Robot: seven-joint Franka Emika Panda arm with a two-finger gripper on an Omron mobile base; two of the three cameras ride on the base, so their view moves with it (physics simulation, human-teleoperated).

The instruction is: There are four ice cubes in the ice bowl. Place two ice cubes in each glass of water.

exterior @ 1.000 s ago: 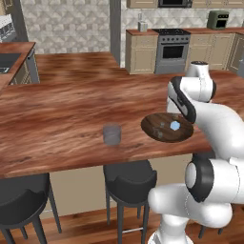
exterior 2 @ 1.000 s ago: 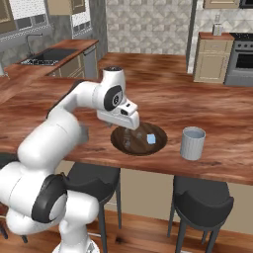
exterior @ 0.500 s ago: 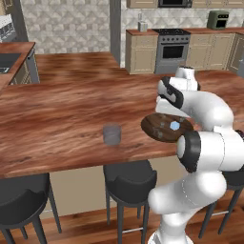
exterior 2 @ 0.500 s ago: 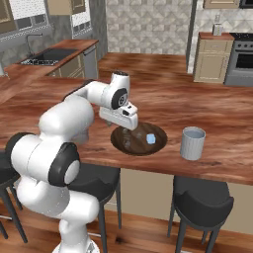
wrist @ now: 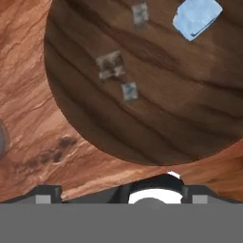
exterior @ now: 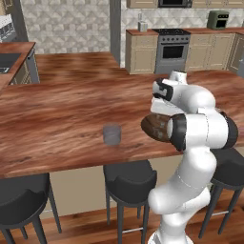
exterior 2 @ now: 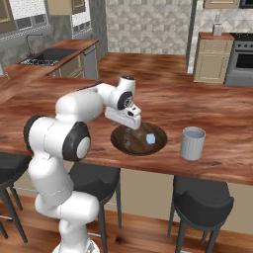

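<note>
The pincer [exterior 2: 133, 123] hangs low over the near-left rim of the ice bowl [exterior 2: 123, 143], pointing down; its fingers are hidden behind the hand in the right base view, so I cannot tell whether it is released or clenched, nor whether it carries anything. Over the last second the arm has unfolded, reaching forward: the elbow now bulks in front of the bowl in the left base view, and the hand has moved forward and down towards the bowl. This looks like a re-aim over the bowl, not a lift towards a tumbler, so I judge the task barely started.

From the hand view, one clear pale-blue ice cube [wrist: 197, 18] lies at the far side of the ice bowl, well apart from three small greyish translucent bits [wrist: 110, 65] nearer the middle, which may be other cubes; they are too faint to be sure.

The paler glass of water [exterior 2: 192, 143] stands on the table [exterior 2: 217, 113] just beside the bowl on its right in the right base view. The dark grey tumbler [exterior: 112, 134] sits well apart on the other side. Dark stools [exterior: 130, 177] stand below the table edge. Nothing blocks the way to either glass; the arm's own elbow hides most of the bowl in the left base view.
</note>
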